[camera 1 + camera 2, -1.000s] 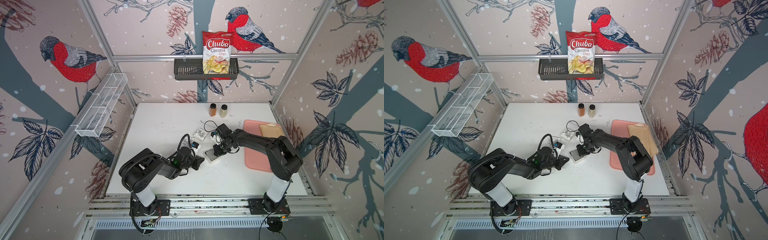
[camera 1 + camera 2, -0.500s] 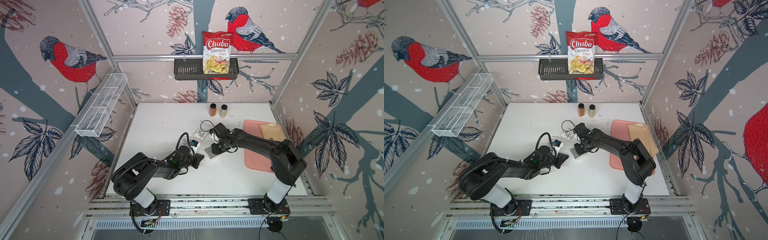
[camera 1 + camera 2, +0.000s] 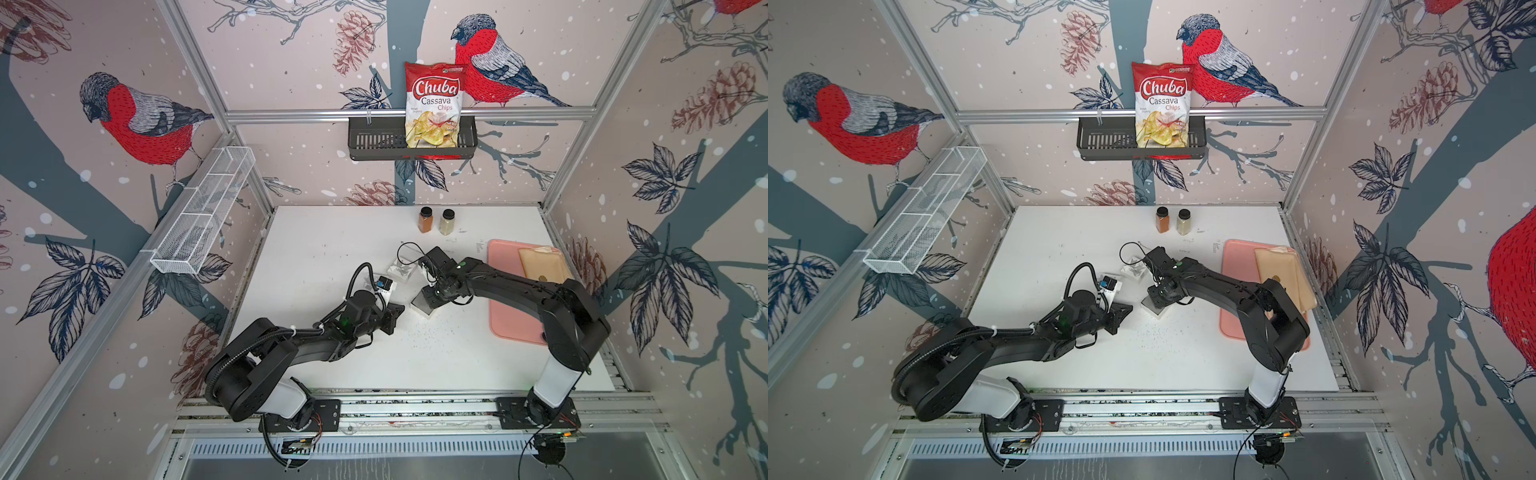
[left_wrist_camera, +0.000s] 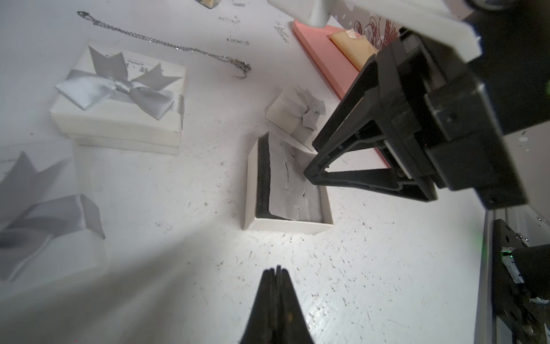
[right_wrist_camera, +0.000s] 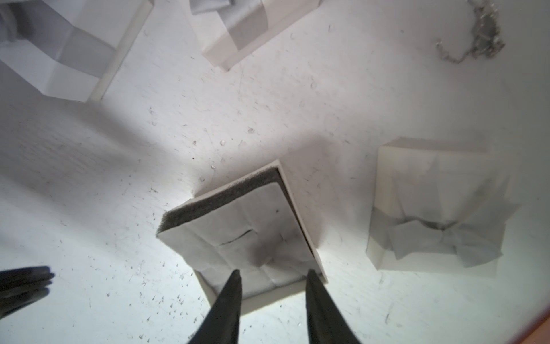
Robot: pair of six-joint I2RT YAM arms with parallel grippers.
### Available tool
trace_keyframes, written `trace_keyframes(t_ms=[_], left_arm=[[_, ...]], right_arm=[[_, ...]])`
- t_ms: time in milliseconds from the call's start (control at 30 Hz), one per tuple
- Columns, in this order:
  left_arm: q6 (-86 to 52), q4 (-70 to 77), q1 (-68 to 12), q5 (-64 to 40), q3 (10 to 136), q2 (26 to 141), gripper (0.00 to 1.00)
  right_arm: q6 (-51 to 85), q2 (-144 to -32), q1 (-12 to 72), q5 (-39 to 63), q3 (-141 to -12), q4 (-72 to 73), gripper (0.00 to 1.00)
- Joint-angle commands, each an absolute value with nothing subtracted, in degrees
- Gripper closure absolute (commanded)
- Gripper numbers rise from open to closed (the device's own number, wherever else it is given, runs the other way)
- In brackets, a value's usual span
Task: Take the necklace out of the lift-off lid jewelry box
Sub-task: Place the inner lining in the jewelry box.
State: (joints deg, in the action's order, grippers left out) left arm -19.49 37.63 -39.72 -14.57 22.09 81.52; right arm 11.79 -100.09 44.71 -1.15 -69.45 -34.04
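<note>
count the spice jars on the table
2. Both stand side by side near the far edge of the table: the orange jar and, next to it, the pale jar. None looks hidden.

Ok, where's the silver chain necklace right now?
In the left wrist view, the silver chain necklace lies on the white table, just beyond the closed cream box with a grey ribbon bow, outside the open foam-lined box.

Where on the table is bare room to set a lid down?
Bare: the white table's back left, up to the brown spice jar; the strip between the open white box and front edge. Crowded: mid-table around the ribboned white box and silver chain.
</note>
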Motion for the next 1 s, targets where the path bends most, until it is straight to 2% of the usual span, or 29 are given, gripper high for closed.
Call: trace_keyframes(t_ms=[0, 233, 500, 900, 967], left_arm=[[-19.3, 36.3, -38.9, -12.8, 21.4, 78.9, 0.99], [-18.6, 31.9, -34.0, -12.4, 19.5, 70.4, 0.90], [-16.6, 25.4, -31.9, -5.8, 19.2, 60.6, 0.65], [-15.4, 24.7, -30.3, -4.9, 19.8, 59.1, 0.63], [-15.5, 25.0, -30.4, -5.0, 19.8, 59.4, 0.62]], right_arm=[[10.6, -98.3, 44.9, 2.6, -69.4, -29.7, 0.75], [9.6, -101.6, 44.9, 9.3, -70.2, -25.6, 0.77], [9.5, -105.0, 45.0, 10.2, -69.6, -24.9, 0.80], [10.3, -106.9, 44.9, 9.4, -65.4, -22.2, 0.82], [10.2, -107.4, 44.9, 10.0, -65.2, -21.7, 0.79]])
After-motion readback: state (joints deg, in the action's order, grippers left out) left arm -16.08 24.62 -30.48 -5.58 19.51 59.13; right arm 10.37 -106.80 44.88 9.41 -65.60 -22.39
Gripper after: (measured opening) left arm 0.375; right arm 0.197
